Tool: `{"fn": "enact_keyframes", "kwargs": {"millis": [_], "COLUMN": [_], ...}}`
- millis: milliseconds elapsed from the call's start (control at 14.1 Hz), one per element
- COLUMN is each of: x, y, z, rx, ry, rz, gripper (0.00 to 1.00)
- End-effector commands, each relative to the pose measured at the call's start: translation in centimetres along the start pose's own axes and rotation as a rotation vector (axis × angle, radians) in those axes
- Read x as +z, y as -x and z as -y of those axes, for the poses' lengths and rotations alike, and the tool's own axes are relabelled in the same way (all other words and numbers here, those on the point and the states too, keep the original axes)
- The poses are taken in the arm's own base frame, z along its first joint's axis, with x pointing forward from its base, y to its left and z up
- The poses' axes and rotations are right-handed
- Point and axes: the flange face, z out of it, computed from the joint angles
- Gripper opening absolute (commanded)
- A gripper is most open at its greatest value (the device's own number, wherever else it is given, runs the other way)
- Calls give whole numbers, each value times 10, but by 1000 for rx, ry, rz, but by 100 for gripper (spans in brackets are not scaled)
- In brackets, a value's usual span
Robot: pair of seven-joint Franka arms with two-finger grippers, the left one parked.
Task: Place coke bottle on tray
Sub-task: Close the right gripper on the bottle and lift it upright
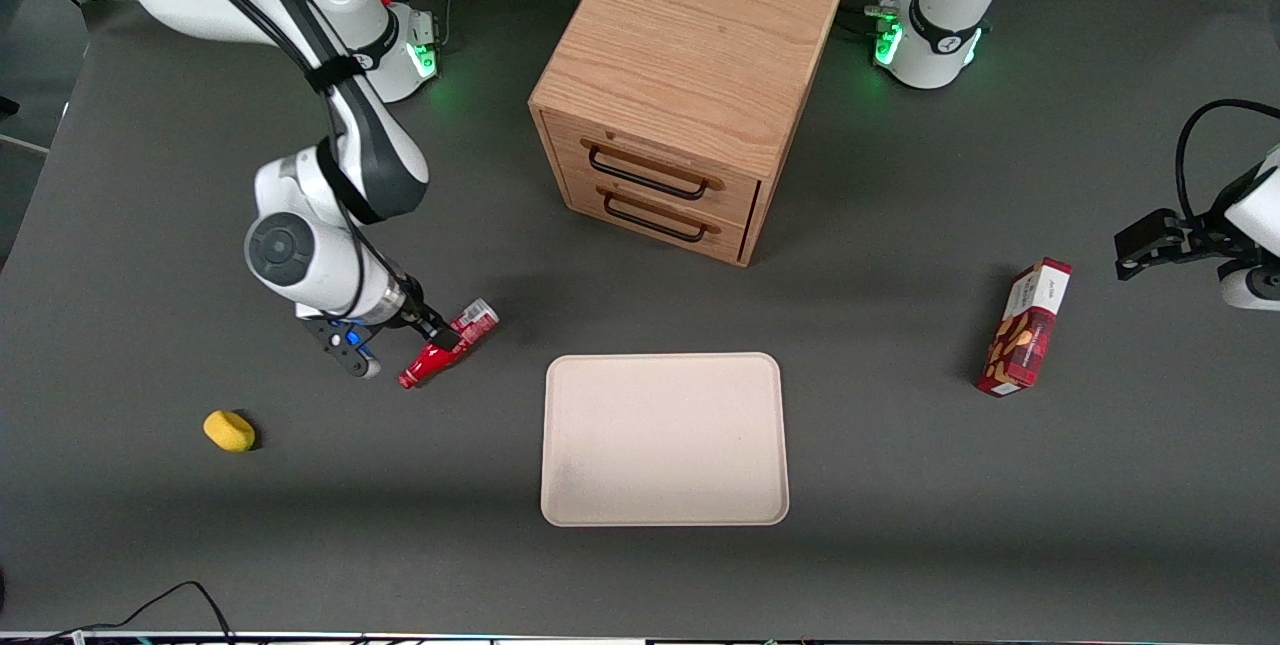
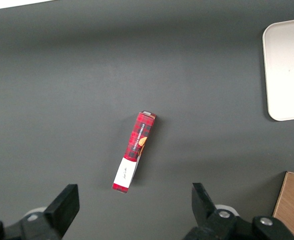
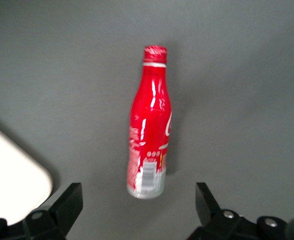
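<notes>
The coke bottle (image 1: 462,333) lies on its side on the dark table, beside the tray (image 1: 664,440) and toward the working arm's end. Its red cap points toward the front camera and its silver base points toward the cabinet. My right gripper (image 1: 442,334) hangs well above the bottle. In the right wrist view the coke bottle (image 3: 149,130) lies lengthwise with its silver base just ahead of the gripper (image 3: 137,194). The two fingers (image 3: 69,200) stand wide apart and touch nothing. A rounded corner of the tray (image 3: 11,172) shows close by.
A wooden two-drawer cabinet (image 1: 680,85) stands farther from the front camera than the tray. A small yellow object (image 1: 229,430) lies near the working arm's end. A red-and-white snack box (image 1: 1025,327) lies toward the parked arm's end, and the snack box (image 2: 134,157) also shows in the left wrist view.
</notes>
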Motion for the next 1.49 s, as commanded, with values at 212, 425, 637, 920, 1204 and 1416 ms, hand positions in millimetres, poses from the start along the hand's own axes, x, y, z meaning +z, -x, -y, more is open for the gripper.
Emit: {"fn": "enact_keyframes", "kwargs": {"millis": [212, 425, 637, 920, 1204, 1416], "x": [57, 79, 85, 92, 96, 55], "y": [-10, -14, -18, -19, -21, -25], "z": [-12, -10, -7, -6, -5, 8], "rx": [72, 99, 114, 117, 123, 78], "ry": [2, -10, -28, -41, -53, -68], "rz": [18, 18, 12, 7, 2, -27], "gripper": [100, 100, 100, 68, 19, 4]}}
